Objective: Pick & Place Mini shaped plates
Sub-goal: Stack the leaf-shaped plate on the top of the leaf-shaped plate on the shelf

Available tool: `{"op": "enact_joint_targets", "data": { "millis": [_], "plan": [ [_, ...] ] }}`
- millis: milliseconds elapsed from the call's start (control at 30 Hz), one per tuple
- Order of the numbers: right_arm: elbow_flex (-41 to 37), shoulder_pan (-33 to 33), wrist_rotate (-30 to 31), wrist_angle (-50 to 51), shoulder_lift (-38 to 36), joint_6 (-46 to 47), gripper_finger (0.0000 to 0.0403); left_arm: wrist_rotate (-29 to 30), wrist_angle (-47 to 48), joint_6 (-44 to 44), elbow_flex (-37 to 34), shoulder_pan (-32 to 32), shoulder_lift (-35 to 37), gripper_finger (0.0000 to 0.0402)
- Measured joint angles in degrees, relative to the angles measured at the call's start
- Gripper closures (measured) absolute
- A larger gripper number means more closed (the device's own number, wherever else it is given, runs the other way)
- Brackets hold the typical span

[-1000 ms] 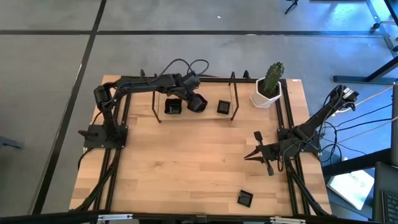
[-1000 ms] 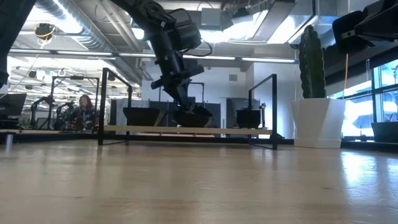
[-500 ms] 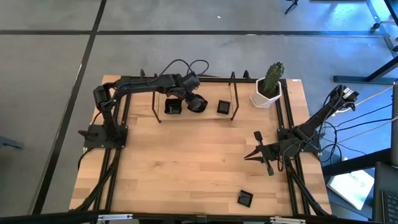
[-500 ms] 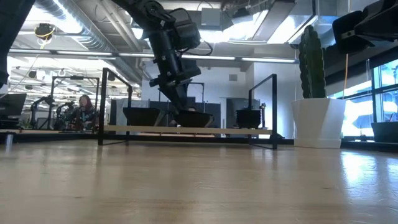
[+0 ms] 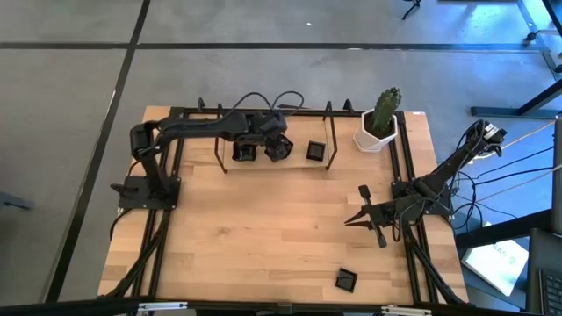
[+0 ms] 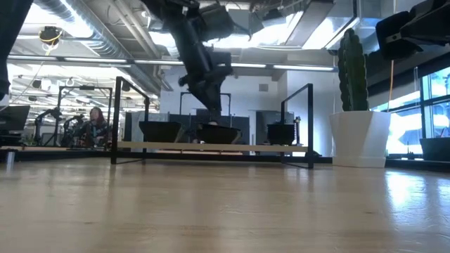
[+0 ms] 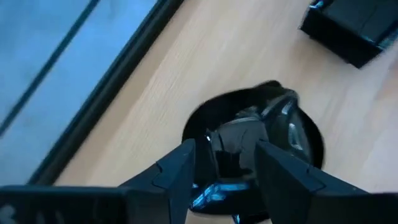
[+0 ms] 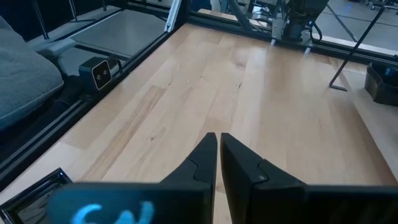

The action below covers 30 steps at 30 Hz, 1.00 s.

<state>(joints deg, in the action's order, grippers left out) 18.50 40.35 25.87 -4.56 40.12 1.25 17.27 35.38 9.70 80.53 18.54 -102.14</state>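
Three mini shaped plates rest in a row on the wood at the table's far side: a square one (image 5: 243, 151), a round one (image 5: 281, 153) and another square one (image 5: 315, 151). A fourth plate (image 5: 346, 281) lies near the front edge. My left gripper (image 7: 227, 158) is open just above the round plate (image 7: 292, 134), with its fingers clear of it. The low view shows my left gripper (image 6: 211, 105) above that plate (image 6: 216, 133). My right gripper (image 5: 349, 221) is shut and hangs still over the table's right part, with nothing in it.
A black frame with upright posts (image 5: 332, 145) stands around the row of plates. A white pot with a green cactus (image 5: 378, 125) sits at the far right corner. Bare wood (image 5: 263, 228) spans the table's middle.
My left gripper has opened and let go of the round plate, then risen and rolled a little. The plate was held tilted just above the wood and now rests flat between the two square plates.
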Motion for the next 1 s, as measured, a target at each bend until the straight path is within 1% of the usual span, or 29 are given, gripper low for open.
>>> {"op": "enact_joint_targets", "data": {
  "millis": [133,300,400,500,567,700,867,900,1000],
  "plan": [
    [0.0,0.0,0.1,0.0,0.0,-0.9,0.0379,1.4,0.7,-2.8,1.0,-1.3,1.9,0.0242],
    [0.0,-0.1,0.5,-0.5,0.0,-2.8,0.0379,1.0,2.6,-13.4,1.0,-3.7,4.9,0.0242],
    [0.0,-0.1,1.4,-0.5,0.0,-3.1,0.0379,3.4,2.0,-15.0,1.0,-4.6,5.7,0.0243],
    [0.0,-0.1,1.6,-0.4,0.0,-3.0,0.0379,8.3,0.8,-13.7,1.0,-3.2,5.8,0.0253],
    [0.0,-0.1,1.5,-0.4,0.0,-2.9,0.0379,9.3,0.7,-12.0,1.0,-1.5,5.6,0.0267],
    [0.0,-0.1,1.5,-0.3,0.0,-3.0,0.0379,8.0,-0.8,-10.5,1.0,1.8,2.7,0.0308],
    [0.0,-0.1,1.5,-0.2,0.0,-3.1,0.0379,2.0,-6.8,-12.8,1.0,4.8,-1.6,0.0380],
    [0.0,-0.1,1.5,-0.1,0.0,-3.1,0.0379,1.8,-8.3,-13.1,1.0,5.2,-2.4,0.0390],
    [0.0,-0.1,1.5,0.0,0.0,-3.0,0.0379,2.1,-10.8,-13.3,1.0,6.0,-4.1,0.0396]
  ]
}}
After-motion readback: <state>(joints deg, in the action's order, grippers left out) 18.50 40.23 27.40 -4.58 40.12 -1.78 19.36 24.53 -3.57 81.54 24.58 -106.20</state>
